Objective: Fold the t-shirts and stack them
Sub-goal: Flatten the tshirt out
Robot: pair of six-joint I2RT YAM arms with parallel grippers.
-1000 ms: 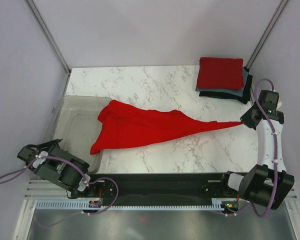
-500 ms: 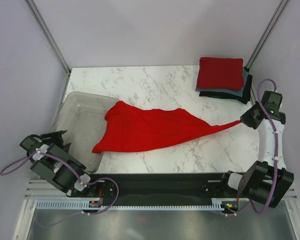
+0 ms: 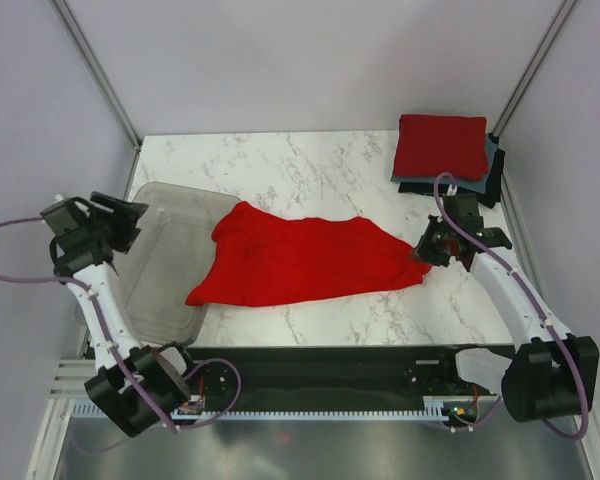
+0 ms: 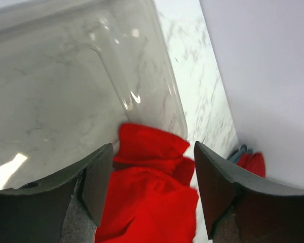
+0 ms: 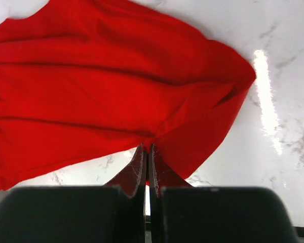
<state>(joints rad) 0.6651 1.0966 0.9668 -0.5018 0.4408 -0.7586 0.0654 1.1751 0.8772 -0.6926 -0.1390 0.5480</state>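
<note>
Marble table [image 3: 310,165]; close-up shows right tool [image 5: 147,150] pinching tee [image 5: 91,76].

Left tool [image 4: 152,182] spread wide above clear bin [image 4: 66,76]; red t-shirt [image 4: 152,187] below, draped over bin rim.

The left arm [image 3: 98,310] rises steeply from its base at the near left, its wrist bent so the left gripper [image 3: 130,213] points to the right, raised in the air. Its jaws stand wide apart with nothing between the two dark fingers [image 4: 99,182]. The right arm [image 3: 515,295] stretches forward and inward from its base, with the right gripper [image 3: 427,252] angled low towards the left. Its jaws are pressed together, pinching an edge of the red t-shirt [image 5: 91,76].
</note>
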